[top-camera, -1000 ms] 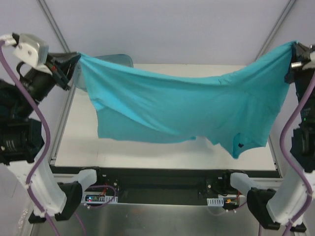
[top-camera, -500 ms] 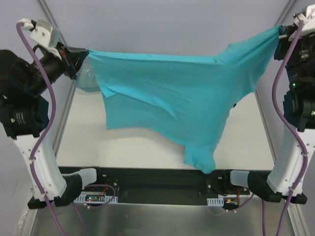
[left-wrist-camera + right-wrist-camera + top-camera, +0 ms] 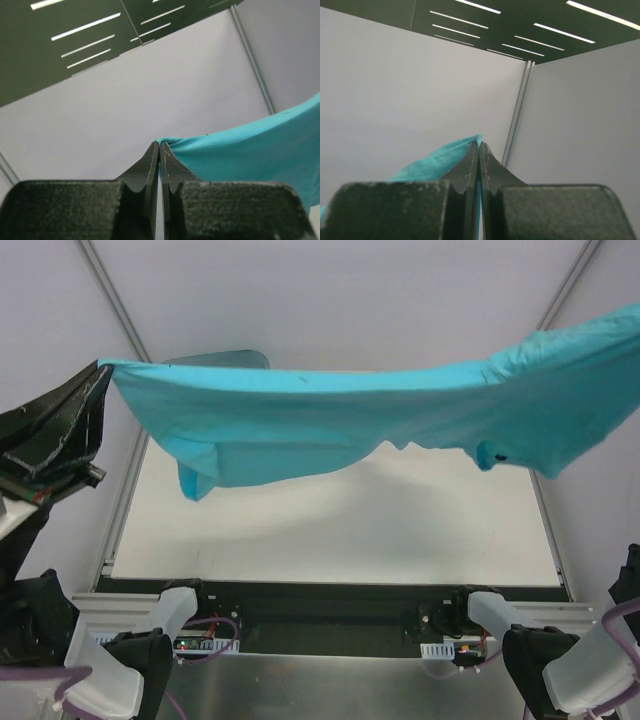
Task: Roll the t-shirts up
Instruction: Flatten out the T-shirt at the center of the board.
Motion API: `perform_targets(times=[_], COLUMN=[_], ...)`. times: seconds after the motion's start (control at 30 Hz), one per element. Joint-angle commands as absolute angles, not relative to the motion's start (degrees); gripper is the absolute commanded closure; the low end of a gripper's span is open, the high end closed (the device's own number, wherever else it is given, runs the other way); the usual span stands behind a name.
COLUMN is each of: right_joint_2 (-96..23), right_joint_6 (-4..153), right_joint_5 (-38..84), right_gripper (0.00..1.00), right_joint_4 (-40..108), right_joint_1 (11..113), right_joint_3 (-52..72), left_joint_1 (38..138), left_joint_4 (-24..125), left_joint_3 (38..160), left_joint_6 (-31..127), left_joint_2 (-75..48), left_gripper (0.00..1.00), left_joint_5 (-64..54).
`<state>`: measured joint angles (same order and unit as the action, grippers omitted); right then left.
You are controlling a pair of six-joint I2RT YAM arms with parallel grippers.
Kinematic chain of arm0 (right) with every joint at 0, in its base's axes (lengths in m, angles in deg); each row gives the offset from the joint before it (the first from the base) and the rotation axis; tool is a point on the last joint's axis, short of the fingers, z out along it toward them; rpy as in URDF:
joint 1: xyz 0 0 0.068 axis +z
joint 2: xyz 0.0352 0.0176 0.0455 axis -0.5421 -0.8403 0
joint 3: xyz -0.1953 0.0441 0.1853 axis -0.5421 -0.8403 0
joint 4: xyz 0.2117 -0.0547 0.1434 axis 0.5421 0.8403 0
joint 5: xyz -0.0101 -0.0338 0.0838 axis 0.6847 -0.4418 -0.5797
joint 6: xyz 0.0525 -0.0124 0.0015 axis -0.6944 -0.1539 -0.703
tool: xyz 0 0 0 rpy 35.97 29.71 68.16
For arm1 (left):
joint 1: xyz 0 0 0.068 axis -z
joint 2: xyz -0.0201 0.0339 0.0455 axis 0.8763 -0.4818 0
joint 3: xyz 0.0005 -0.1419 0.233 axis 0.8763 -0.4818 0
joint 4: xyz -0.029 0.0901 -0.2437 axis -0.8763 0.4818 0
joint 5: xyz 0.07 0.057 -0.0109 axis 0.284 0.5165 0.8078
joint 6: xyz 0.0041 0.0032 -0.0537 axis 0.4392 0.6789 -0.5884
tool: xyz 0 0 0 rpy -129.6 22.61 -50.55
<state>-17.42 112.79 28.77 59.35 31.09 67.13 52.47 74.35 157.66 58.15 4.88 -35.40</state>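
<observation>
We are holding the t-shirt (image 3: pixel 330 420) stretched in the air, well above the surface (image 3: pixel 330 540), with its long axis running left to right between our two arms. Our left fingers (image 3: pixel 148 167) are pinching one end of the fabric at their tips. Our right fingers (image 3: pixel 468 167) are pinching the other end, beyond the top view's edge. Both wrists are pointing upward, arms raised and wide apart. The cloth is sagging mid-span, so we are judging that both ends need lowering evenly to lay it flat.

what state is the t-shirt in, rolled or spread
Spread out: the t-shirt hangs stretched above the table, pinched by left gripper and right gripper.
</observation>
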Motion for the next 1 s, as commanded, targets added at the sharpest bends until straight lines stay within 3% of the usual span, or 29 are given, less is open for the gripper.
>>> perform_targets(times=[0.0,0.13,0.27,0.57,0.97], right_joint_2=[-21.94,-27.58,-28.99,-16.8,-7.02], right_joint_6=[113.66,114.28,113.4,119.12,119.9], right_joint_5=[31.88,32.58,30.82,30.82,31.79], right_gripper=[0.99,0.99,0.99,0.99,0.99], right_joint_4=[56.87,57.59,58.73,59.07,66.82], right_joint_1=[31.07,31.07,31.16,31.07,31.07], right_joint_3=[62.95,64.77,71.55,65.4,69.61], left_joint_1=[51.88,51.88,51.8,51.88,51.88], left_joint_4=[73.59,93.47,85.78,83.9,83.38], left_joint_3=[150.72,159.21,161.06,155.37,155.43], left_joint_6=[57.34,64.8,62.35,63.15,60.33], left_joint_2=[0.99,-9.49,-8.09,0.87,10.72], left_gripper=[1.0,1.0,1.0,1.0,1.0], left_joint_5=[-33.25,-37.18,-39.66,-39.49,-33.51])
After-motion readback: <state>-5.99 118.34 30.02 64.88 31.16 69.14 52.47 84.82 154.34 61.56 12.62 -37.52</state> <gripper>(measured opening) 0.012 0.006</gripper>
